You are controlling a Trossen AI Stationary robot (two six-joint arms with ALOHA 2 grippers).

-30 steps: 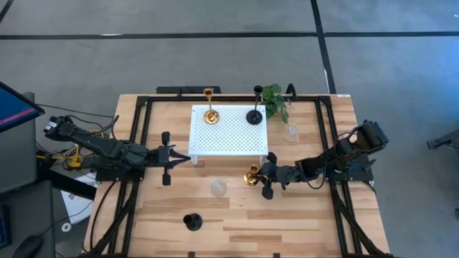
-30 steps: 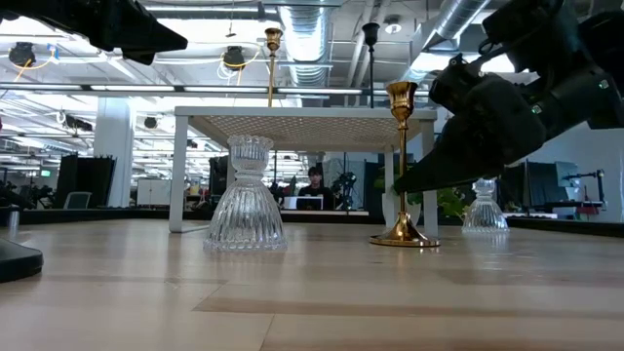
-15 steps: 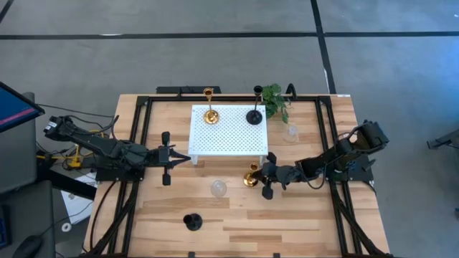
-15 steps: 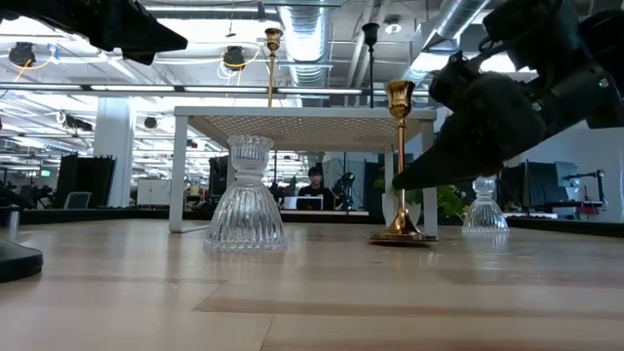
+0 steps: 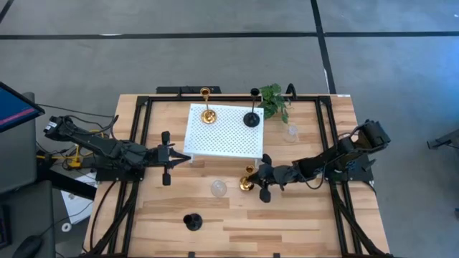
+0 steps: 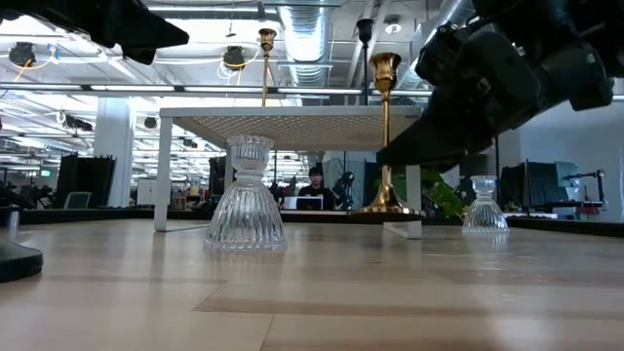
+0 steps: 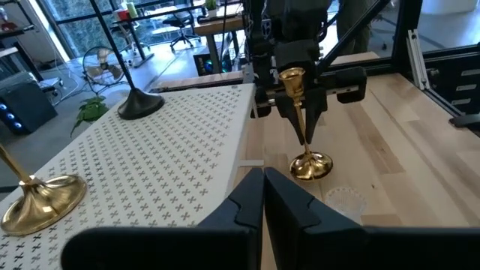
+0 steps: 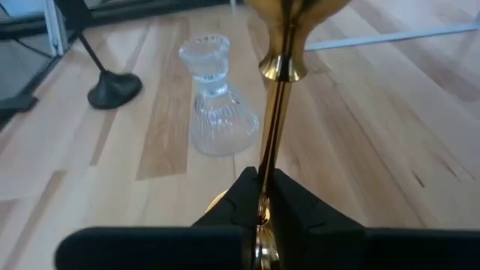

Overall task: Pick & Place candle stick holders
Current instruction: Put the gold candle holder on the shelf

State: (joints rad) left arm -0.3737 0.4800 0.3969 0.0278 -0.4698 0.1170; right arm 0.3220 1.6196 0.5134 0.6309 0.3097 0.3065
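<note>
In the right wrist view the tall shiny gold candle stick holder loses its cup at the picture's edge, and its round base hides behind the right gripper. In the low view the short black candle stick holder is cut by the edge. In the high view the small clear glass holder near the table's right edge is faint but can be made out.

You see six candle stick holders. One tall gold holder hangs upright, base clear of the wood, stem pinched in the right gripper. A second gold holder and a tall black holder stand on the white stand. A squat ribbed glass holder stands mid-table, another glass holder near the plant, and a short black holder near the front edge.
</note>
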